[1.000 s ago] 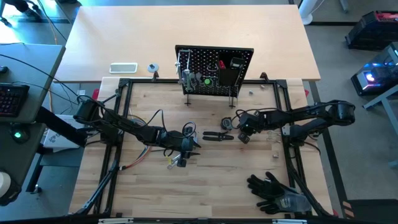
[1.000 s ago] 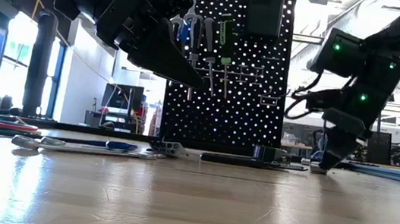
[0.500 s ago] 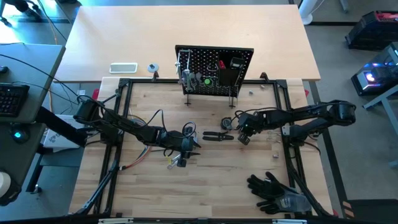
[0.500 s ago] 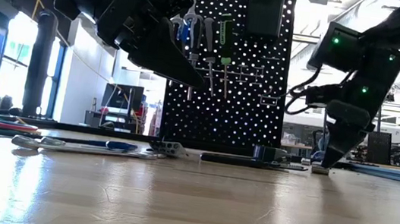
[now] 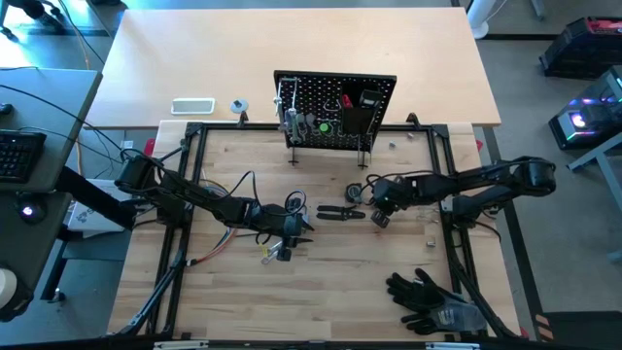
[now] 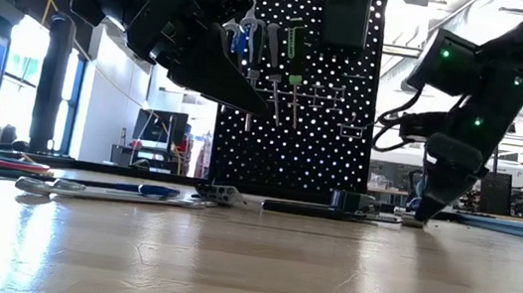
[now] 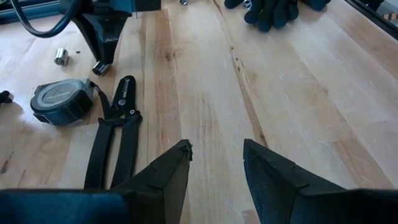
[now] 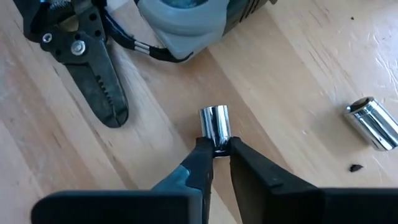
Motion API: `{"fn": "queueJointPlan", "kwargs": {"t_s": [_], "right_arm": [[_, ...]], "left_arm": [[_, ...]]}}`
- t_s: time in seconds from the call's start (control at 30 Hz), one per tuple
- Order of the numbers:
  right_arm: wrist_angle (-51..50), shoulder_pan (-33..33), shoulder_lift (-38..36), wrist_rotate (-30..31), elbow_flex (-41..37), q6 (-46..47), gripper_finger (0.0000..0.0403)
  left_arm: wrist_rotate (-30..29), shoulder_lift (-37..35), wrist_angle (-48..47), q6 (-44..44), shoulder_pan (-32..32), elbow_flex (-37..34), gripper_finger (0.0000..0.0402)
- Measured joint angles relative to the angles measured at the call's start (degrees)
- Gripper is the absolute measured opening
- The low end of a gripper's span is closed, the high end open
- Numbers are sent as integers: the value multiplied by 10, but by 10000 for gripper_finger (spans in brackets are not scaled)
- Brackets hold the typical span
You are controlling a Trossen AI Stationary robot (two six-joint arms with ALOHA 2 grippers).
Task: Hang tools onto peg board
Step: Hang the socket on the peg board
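From overhead I see the peg board [image 5: 335, 112] standing upright at the far edge of my wooden surface [image 5: 321, 282], with several tools already on its front. My left hand [image 5: 303, 229] sits left of centre, above a few tools lying flat. My right hand [image 5: 379, 216] is down at the surface, right of centre, just beside the black pliers [image 5: 339, 212] and a grey tape measure [image 5: 356, 193]. A pair of black gloves [image 5: 428, 297] lies well apart, near the front right corner.

At table height, the peg board [image 6: 303, 92] fills the middle with a green-handled driver [image 6: 296, 56] hanging on it. My left hand [image 6: 247, 100] hangs in the air in front of the board, clear of the surface. A silver wrench [image 6: 86, 190] and a blue-handled driver [image 6: 141, 189] lie flat on the left. My right hand [image 6: 421, 214] points down with its tips at the surface.

Through my left wrist camera, the left hand [image 7: 216, 155] is spread with nothing between its fingers [image 7: 171, 171]; the pliers [image 7: 115, 140] and tape measure [image 7: 60, 104] lie ahead, with the gloves [image 7: 273, 9] farther off.

Through my right wrist camera, the right hand [image 8: 216, 151] is pinching a small silver socket [image 8: 214, 127] at its lower end; the socket rests on the wood. A second socket [image 8: 373, 123] lies apart from it, and the plier head [image 8: 87, 62] is nearby
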Motion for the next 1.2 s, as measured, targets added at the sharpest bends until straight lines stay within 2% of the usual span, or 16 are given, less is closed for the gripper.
{"fn": "queueJointPlan", "kwargs": {"t_s": [0.27,0.7,0.87,0.93,1.2], "right_arm": [[84,0,0,2,-44,6,53],[153,0,0,21,-73,2,53],[153,0,0,38,-73,-2,20],[152,0,0,33,-73,-9,6],[136,0,-12,-27,-73,11,2]], "left_arm": [[0,0,0,0,0,0,142],[0,0,3,0,0,0,142],[0,0,3,0,0,0,142],[0,0,2,-1,0,0,142],[0,0,-2,-5,0,0,142]]}}
